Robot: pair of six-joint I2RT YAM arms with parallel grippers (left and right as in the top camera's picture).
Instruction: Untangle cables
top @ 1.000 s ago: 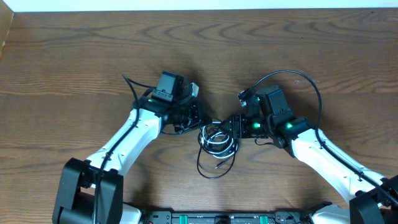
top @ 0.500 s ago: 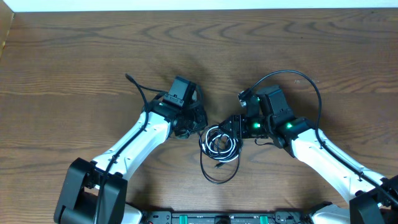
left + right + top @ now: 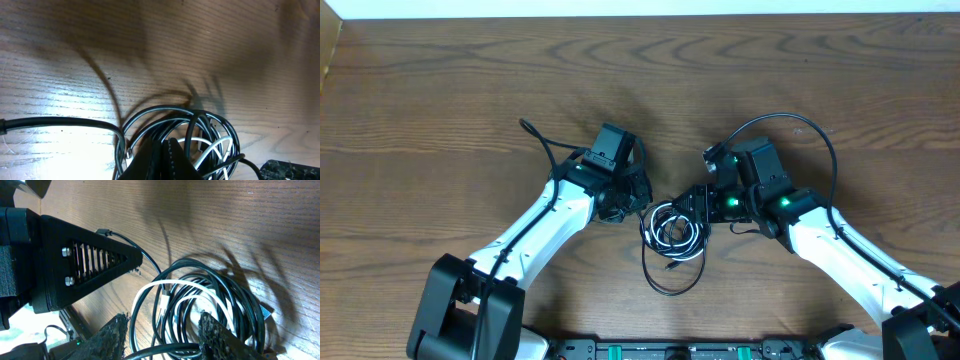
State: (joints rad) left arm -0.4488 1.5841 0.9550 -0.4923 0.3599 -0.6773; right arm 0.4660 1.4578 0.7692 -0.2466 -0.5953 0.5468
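Overhead, black cable [image 3: 673,293] coiled, loose loop elongated toward frame bottom

The tangle [image 3: 672,230] is filling the narrow gap between the left gripper [image 3: 634,200] and the right gripper [image 3: 694,207], so no straight path is running across there. The right gripper's fingers [image 3: 116,336] are standing apart, with coils of the black cable [image 3: 235,305] and the white cable [image 3: 167,282] crowding the space between them. The left gripper's closed tip is sitting just beside the coil, blocking that side. A black loop [image 3: 670,292] is trailing toward the near edge, narrowing the approach there. Beyond the grippers the table [image 3: 660,70] is lying open, as it is outside both arms. The right arm's wire [image 3: 790,116] is arching over its wrist.
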